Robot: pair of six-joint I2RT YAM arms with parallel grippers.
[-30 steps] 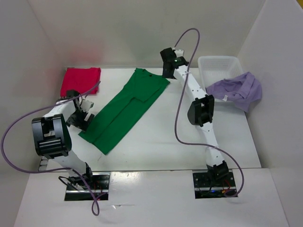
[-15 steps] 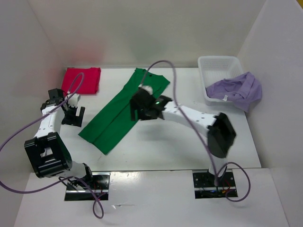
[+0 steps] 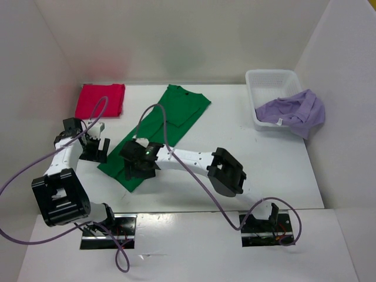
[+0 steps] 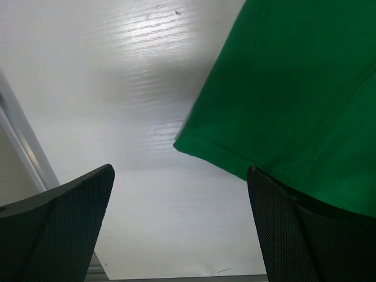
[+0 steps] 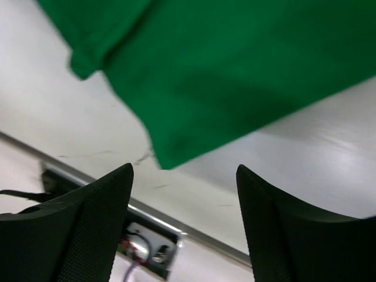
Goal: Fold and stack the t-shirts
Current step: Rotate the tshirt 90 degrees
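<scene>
Right gripper (image 5: 183,176), jaws apart and empty like the left gripper (image 4: 181,176), hovers over the near hem of the green t-shirt (image 3: 158,132), which lies folded lengthwise on the table (image 3: 282,170); pinching only its top layer could skew the fold.

Before me the green t-shirt (image 3: 170,117) lies folded lengthwise, diagonal; red t-shirt (image 3: 100,100) folded far left; lavender t-shirt (image 3: 294,111) crumpled over the basket (image 3: 270,73).

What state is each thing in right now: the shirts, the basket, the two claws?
Basket: upright.
Red t-shirt: folded, flat.
Green t-shirt: folded into a long strip, flat.
Purple t-shirt: crumpled, draped over the basket's rim.
Left gripper: open, holding nothing.
Right gripper: open, holding nothing.
</scene>
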